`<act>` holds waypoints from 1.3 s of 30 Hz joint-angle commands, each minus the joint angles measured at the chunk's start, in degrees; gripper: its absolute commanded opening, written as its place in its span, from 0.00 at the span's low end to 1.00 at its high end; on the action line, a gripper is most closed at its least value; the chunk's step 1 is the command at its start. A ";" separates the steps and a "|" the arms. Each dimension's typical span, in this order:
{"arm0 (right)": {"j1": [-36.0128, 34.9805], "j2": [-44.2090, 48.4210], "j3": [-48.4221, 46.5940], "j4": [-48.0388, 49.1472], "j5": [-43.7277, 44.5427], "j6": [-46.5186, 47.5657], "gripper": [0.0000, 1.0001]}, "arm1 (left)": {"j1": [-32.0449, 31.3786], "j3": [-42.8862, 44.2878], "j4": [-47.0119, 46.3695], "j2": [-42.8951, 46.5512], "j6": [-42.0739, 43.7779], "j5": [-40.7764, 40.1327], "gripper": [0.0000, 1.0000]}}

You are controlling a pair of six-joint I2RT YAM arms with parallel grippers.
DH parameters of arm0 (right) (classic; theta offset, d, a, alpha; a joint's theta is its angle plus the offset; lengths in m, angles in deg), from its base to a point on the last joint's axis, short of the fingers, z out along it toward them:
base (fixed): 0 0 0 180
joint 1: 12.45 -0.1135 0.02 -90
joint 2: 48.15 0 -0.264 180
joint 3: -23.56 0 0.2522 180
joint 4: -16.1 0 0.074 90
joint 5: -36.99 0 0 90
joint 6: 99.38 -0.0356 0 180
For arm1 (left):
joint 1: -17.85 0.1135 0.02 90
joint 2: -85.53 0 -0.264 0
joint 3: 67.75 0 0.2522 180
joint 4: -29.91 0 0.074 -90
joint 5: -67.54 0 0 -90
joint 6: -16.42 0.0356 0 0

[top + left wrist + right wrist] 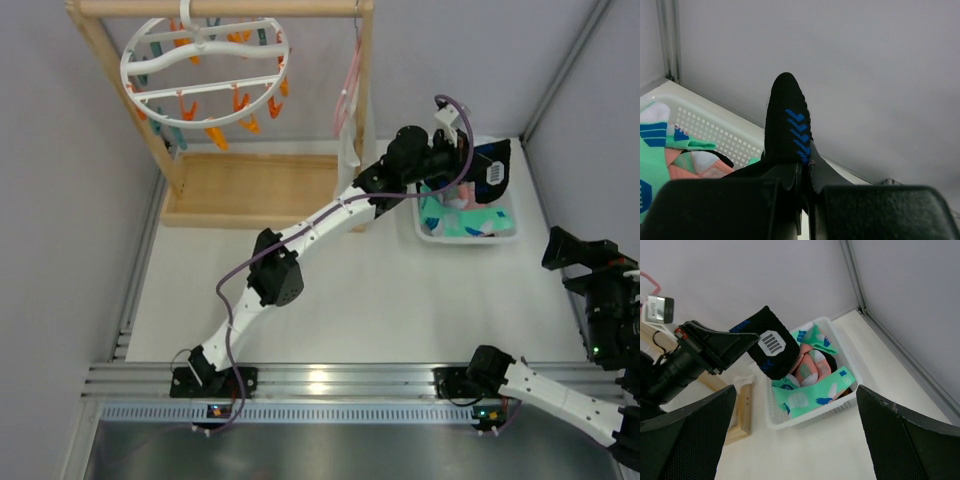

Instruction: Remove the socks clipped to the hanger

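Top external view: the hanger, a white ring with orange and teal clips, hangs by its hook from the top bar of the wooden rack at the far left of the table; a pink-and-white cloth hangs beside the rack's right post. The left arm reaches diagonally across to the white basket at far right, where the left gripper holds a black sock over the basket's far rim. Mint-teal socks lie inside the basket. The right gripper sits well apart at the right edge, near the wall. Left wrist view: both jaws are pressed together on the black sock, pinching its lower end; the sock stands upright above the fingers, showing blue chevron marks. Below and to the left, the perforated basket wall holds mint-teal fabric and a salmon-pink sock. Right wrist view: the right claw's two fingers are spread wide with nothing between them. Beyond them the left gripper grips the black sock, which bears a white barred patch and hangs over the basket's left side, above the mint-teal and salmon-pink socks.
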 commanded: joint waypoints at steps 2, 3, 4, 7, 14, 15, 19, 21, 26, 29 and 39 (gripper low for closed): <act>0.52 -1.48 1.01 -0.61 -0.41 -0.17 1.00 | 2.19 4.01 -11.87 -6.49 -9.59 2.29 0.00; 0.52 -1.57 1.45 -0.27 -1.45 -0.18 0.99 | 2.80 4.10 -13.02 -7.65 -10.93 2.55 0.00; 0.52 -1.57 2.41 0.00 -1.81 -0.09 1.00 | 3.77 4.44 -13.55 -8.79 -11.72 3.33 0.00; 0.52 -2.01 3.91 0.44 -2.43 -0.70 0.99 | 3.95 4.01 -13.56 -12.22 -11.12 2.90 0.00; 0.52 -2.72 4.53 0.35 -4.80 -1.50 0.99 | 4.04 2.07 -10.23 -17.50 -9.72 -0.08 0.04; 0.52 -2.63 4.71 0.35 -5.15 -1.58 1.00 | 3.95 2.07 -9.61 -17.94 -9.45 -0.43 0.04; 0.52 -2.45 5.41 0.09 -5.24 -2.20 0.99 | 3.60 2.34 -5.14 -18.03 -6.65 -2.63 0.05; 0.43 -2.45 5.76 0.26 -5.59 -2.20 0.99 | 2.73 2.34 -3.28 -17.24 -4.45 -4.30 0.08; 0.52 -3.33 5.32 0.44 -6.03 -2.03 1.00 | 0.18 0.41 1.28 -11.97 2.41 -8.43 0.42; 0.52 -3.50 5.06 0.18 -6.12 -2.03 0.99 | -0.88 -0.74 2.35 -8.72 4.52 -11.68 0.61; 0.52 -4.82 4.44 0.09 -6.64 -2.02 1.00 | -3.43 -15.49 7.18 6.39 7.08 -23.98 0.98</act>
